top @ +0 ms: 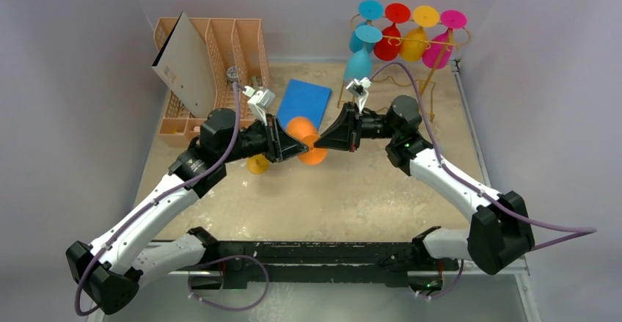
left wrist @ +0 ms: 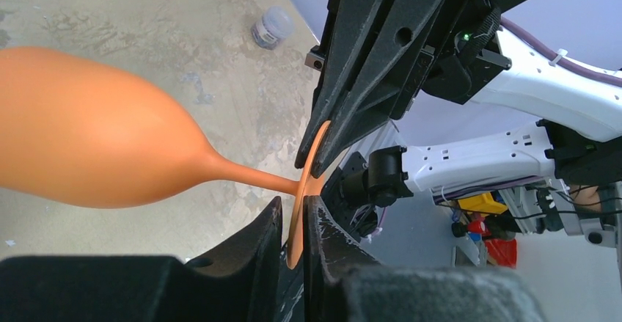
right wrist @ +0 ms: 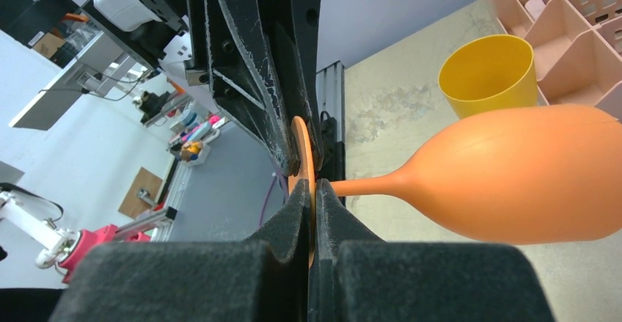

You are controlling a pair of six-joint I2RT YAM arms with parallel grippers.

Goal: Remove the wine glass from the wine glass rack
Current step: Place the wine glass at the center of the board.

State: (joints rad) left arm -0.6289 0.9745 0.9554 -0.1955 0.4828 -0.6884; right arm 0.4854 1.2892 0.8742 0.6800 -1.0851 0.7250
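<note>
An orange wine glass [top: 301, 129] hangs upside down above the middle of the table, away from the gold wire wine glass rack [top: 427, 87] at the back right. My right gripper [right wrist: 314, 194] is shut on the rim of the glass's flat foot [right wrist: 302, 146]. From the opposite side my left gripper [left wrist: 293, 208] straddles the same foot [left wrist: 314, 162]. Its jaws are slightly open, with a thin gap on the stem side. The bowl [left wrist: 88, 131] points away from both grippers. Several coloured glasses [top: 400, 39] still hang upside down on the rack.
A peach slotted file organizer [top: 242, 39] stands at the back left with a grey board [top: 183, 65] leaning on it. A blue pad [top: 304, 100] lies behind the grippers. A yellow cup [top: 257, 164] sits under the left arm, and a small jar [left wrist: 273, 25] lies on the table.
</note>
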